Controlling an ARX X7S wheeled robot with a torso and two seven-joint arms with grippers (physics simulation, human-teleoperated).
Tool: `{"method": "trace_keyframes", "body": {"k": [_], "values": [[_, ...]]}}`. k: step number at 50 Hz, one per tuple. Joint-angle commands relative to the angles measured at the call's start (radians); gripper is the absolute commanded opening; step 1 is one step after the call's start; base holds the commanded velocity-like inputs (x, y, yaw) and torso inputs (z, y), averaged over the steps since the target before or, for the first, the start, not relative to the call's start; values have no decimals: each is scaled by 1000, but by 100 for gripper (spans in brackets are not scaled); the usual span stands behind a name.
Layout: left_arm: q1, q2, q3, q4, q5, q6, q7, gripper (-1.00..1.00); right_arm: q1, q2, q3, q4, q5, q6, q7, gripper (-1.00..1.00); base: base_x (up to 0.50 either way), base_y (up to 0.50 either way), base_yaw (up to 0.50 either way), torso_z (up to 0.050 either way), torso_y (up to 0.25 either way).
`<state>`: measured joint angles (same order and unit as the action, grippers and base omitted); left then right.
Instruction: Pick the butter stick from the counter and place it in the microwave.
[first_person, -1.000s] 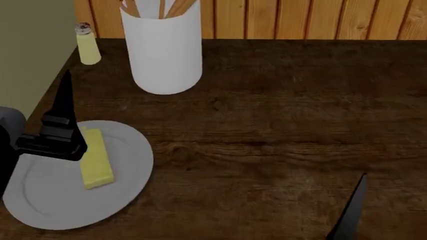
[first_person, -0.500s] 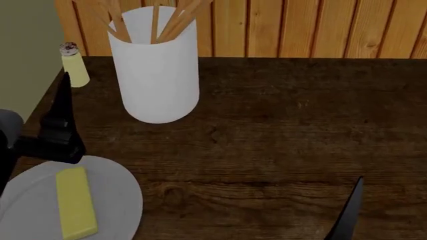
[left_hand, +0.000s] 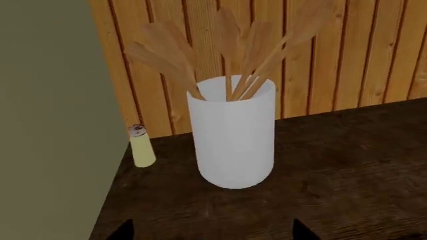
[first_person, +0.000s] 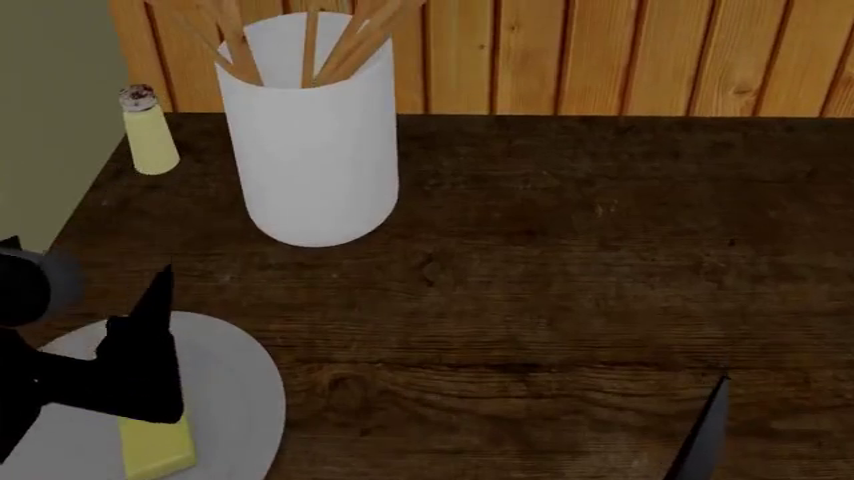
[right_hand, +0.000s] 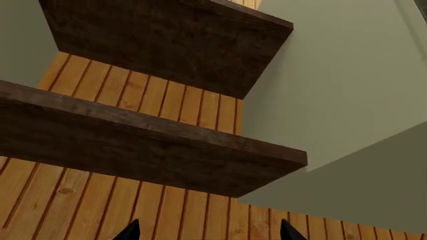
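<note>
The butter stick (first_person: 160, 448) lies on a round grey plate (first_person: 247, 400) at the near left of the counter (first_person: 561, 280). Only its near end shows in the head view, because my left gripper (first_person: 154, 310) hangs just above it and covers the rest. In the left wrist view the left gripper (left_hand: 211, 235) shows two dark fingertips (left_hand: 123, 232) far apart, open, with nothing between them. My right gripper (right_hand: 210, 232) is open too and faces wall shelves; one of its fingers (first_person: 701, 430) shows at the near right. The microwave is out of view.
A white utensil holder (first_person: 314, 140) with wooden spoons stands at the back left, also in the left wrist view (left_hand: 233, 135). A small yellow shaker (first_person: 147, 132) sits by the olive side wall (first_person: 47, 100). Wooden panelling (first_person: 601, 55) backs the counter.
My left gripper has come back toward me and down, from beside the shaker to over the plate, and now covers most of the butter stick. The head view tilted up earlier, then held still.
</note>
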<state>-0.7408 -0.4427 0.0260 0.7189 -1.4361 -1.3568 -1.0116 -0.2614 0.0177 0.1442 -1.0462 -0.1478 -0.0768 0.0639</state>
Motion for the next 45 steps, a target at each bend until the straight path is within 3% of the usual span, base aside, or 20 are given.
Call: {"method": "trace_keyframes", "body": {"k": [1,5,13,45], "values": [[-61,-98,95,-81,-602,67,-527,100,-41,-17,38,-1,11,-41,-22,100,0,0,0,0,0],[-60,-163,172,-89,-626,191,-556,100,-49,-17,40,-1,15,-49,-23,100,0,0,0,0,0],[-60,-227,249,-99,-662,302,-543,100,-35,-17,22,-1,3,-36,-29,100,0,0,0,0,0],[23,-164,305,-231,-463,298,-325,100,-25,-17,7,-1,-17,-13,-30,100,0,0,0,0,0]]}}
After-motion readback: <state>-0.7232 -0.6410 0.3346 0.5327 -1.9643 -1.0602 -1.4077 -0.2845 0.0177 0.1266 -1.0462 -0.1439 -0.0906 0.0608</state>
